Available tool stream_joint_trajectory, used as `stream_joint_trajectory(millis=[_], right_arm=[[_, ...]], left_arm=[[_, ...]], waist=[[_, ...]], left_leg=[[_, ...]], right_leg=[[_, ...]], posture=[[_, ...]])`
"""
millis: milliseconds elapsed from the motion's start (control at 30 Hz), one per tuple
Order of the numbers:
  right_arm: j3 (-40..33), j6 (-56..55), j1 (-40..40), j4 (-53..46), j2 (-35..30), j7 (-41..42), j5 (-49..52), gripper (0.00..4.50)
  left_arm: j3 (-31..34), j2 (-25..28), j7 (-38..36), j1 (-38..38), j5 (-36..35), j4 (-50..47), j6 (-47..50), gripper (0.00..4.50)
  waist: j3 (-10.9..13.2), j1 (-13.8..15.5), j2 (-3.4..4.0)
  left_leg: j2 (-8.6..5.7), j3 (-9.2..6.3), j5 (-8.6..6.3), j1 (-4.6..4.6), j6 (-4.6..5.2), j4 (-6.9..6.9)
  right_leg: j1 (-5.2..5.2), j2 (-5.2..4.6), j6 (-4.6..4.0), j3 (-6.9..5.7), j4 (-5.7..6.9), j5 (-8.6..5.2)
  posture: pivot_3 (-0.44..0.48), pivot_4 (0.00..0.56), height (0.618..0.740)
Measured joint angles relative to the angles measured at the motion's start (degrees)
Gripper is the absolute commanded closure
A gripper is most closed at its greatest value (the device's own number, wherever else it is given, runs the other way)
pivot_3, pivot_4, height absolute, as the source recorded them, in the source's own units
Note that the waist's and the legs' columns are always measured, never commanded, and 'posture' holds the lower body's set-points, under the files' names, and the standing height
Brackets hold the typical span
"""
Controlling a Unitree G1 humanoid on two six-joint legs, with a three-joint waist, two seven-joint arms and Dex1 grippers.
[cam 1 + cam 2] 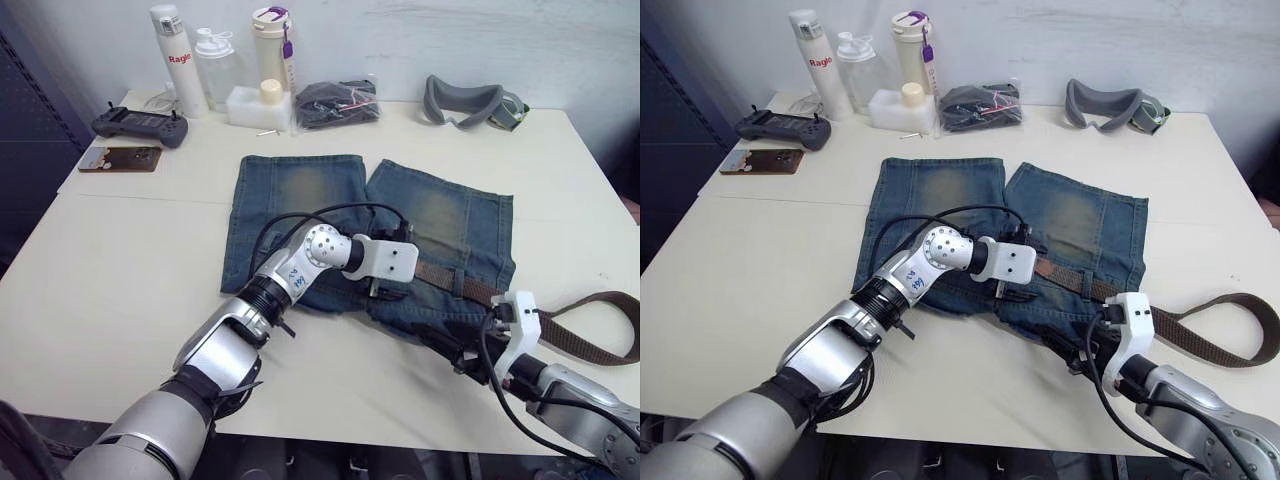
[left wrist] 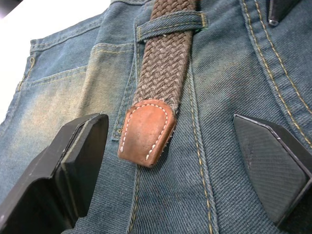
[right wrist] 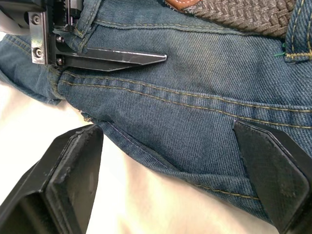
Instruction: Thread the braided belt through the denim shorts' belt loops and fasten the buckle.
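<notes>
I have the blue denim shorts (image 1: pixel 300 210) lying flat on the cream table (image 1: pixel 120 290), and the dark-brown braided belt (image 2: pixel 168 63) has passed under one narrow denim belt loop (image 2: pixel 168 25), its tan leather tip (image 2: pixel 146 131) resting on the waistband between my left gripper's (image 2: pixel 168 161) spread fingers, while the rest trails off to the right in a slack loop. My right gripper (image 3: pixel 170 170) is also spread wide, over the shorts' waistband, holding nothing. The woven strap looks soft and floppy, so I'd pinch the stiffer leather tip to pull it on.
</notes>
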Motion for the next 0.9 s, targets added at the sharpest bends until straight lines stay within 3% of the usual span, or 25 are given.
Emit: stream_joint_trajectory(millis=[300,500,667,900], right_arm=[[-0.3,-1.1,-3.2,0.1,0.9,-0.7,-1.4,0.00],[0.1,-1.1,-4.7,2.4,1.8,-0.9,-4.8,0.00],[0.9,-0.3,-5.9,2.8,2.5,-0.9,-6.4,0.00],[0.9,0.6,-5.9,2.8,3.3,-1.7,-6.6,0.00]], left_arm=[[3.6,-0.4,-3.5,-1.0,-3.3,-1.5,3.3,0.07],[3.2,-2.4,3.5,-2.3,0.3,4.7,1.6,0.07],[-1.3,-3.8,11.5,-6.1,7.5,10.8,-2.6,0.07],[-3.4,-3.3,10.9,-7.9,10.0,13.0,-7.0,0.07]], waist=[[0.0,-0.1,0.00],[0.0,0.1,-0.01],[0.0,0.0,-0.02],[0.0,-0.1,-0.01]], left_leg=[[0.01,0.01,0.13,0.00,-0.22,0.00],[-0.04,-0.01,0.02,-0.02,-0.01,0.01],[-0.08,0.00,-0.03,-0.03,0.09,0.01],[-0.06,0.00,-0.03,0.00,0.09,0.01]], right_leg=[[-0.02,0.02,-0.02,-0.01,0.01,-0.01],[-0.01,-0.02,0.00,-0.02,0.01,0.00],[-0.01,-0.06,0.04,-0.02,-0.01,-0.01],[-0.01,-0.06,0.02,-0.03,0.01,-0.02]], posture=[[0.000,0.150,0.683],[0.000,0.150,0.683],[0.000,0.150,0.683],[0.000,0.150,0.683]])
